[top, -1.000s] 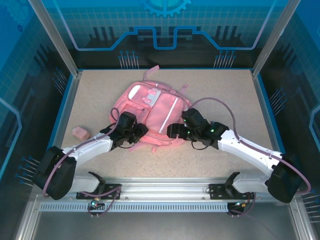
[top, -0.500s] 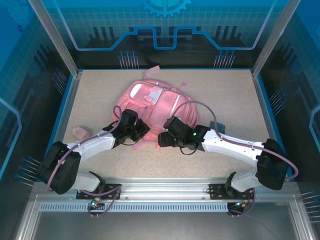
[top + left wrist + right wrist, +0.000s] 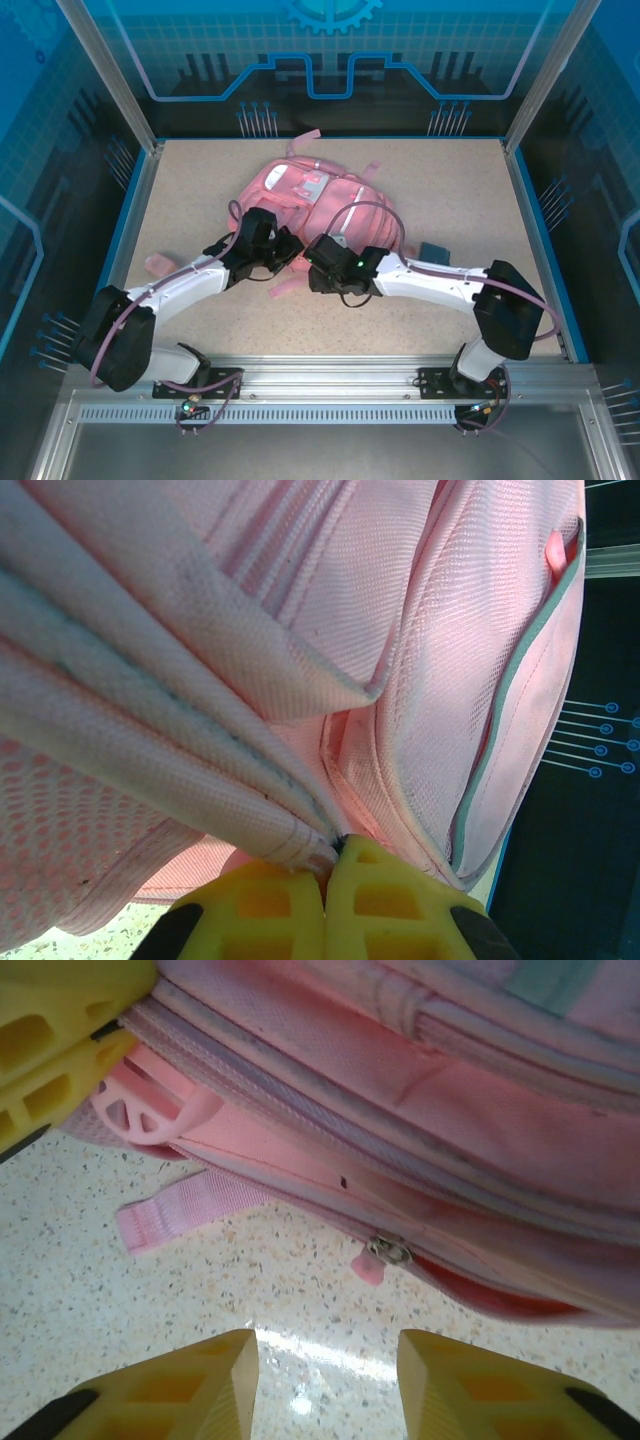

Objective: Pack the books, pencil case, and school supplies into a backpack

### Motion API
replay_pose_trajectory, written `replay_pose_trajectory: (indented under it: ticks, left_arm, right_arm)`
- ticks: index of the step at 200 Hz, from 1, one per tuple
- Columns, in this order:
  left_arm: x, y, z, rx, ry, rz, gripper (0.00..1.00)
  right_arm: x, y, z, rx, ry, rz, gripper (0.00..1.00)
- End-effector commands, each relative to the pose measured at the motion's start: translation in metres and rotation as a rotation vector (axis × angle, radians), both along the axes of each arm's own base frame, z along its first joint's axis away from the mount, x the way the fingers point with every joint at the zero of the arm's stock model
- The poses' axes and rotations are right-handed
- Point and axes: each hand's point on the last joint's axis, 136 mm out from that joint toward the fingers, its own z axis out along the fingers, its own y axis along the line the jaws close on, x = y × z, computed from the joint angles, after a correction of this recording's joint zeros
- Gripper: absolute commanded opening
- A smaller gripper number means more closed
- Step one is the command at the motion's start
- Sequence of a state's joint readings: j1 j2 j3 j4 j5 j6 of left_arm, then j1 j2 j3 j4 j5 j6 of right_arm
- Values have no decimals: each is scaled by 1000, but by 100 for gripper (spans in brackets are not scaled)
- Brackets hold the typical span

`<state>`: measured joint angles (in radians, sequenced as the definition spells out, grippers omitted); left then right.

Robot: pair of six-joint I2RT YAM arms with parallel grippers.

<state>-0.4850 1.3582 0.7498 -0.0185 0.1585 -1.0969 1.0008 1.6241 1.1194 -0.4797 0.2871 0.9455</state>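
The pink backpack [image 3: 318, 192] lies bunched in the middle of the table. My left gripper [image 3: 283, 254] is at its near left edge; in the left wrist view the yellow fingers [image 3: 270, 905] press together, and the left gripper [image 3: 333, 852] is shut on a fold of the backpack [image 3: 300, 660]. My right gripper [image 3: 312, 264] sits just right of it, low over the table. In the right wrist view the right gripper [image 3: 328, 1360] is open over bare table, with the backpack's zipper pull [image 3: 385, 1253] just beyond its tips. The books and pencil case are out of view.
A small pink object [image 3: 160, 265] lies near the table's left edge. A small teal flat piece [image 3: 435, 250] lies right of the backpack, behind my right forearm. A loose pink strap [image 3: 180, 1215] trails on the table by the left fingers [image 3: 50, 1050].
My right arm swung left to the backpack's near edge and its jaws narrowed. My left gripper closed on the fabric. The backpack bunched up, and the teal piece came into sight.
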Motion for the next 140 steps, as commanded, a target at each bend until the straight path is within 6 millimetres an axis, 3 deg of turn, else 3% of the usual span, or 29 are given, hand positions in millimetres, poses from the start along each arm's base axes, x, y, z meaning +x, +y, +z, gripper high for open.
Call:
replay_pose_trajectory:
  ticks: [1,50,99,140]
  left_arm:
    - [12,-11,44,-46,-136,-47,0]
    - [16,-13,46,-54,-145,-47,0]
    - [19,-17,45,-50,-140,-63,0]
    - [18,-18,42,-54,-131,-64,0]
  right_arm:
    - [2,-4,-6,-59,-5,-49,37]
    - [4,-11,-17,-108,0,-84,33]
    - [8,0,-29,-115,3,-83,29]
    - [21,2,-30,-126,-44,-130,35]
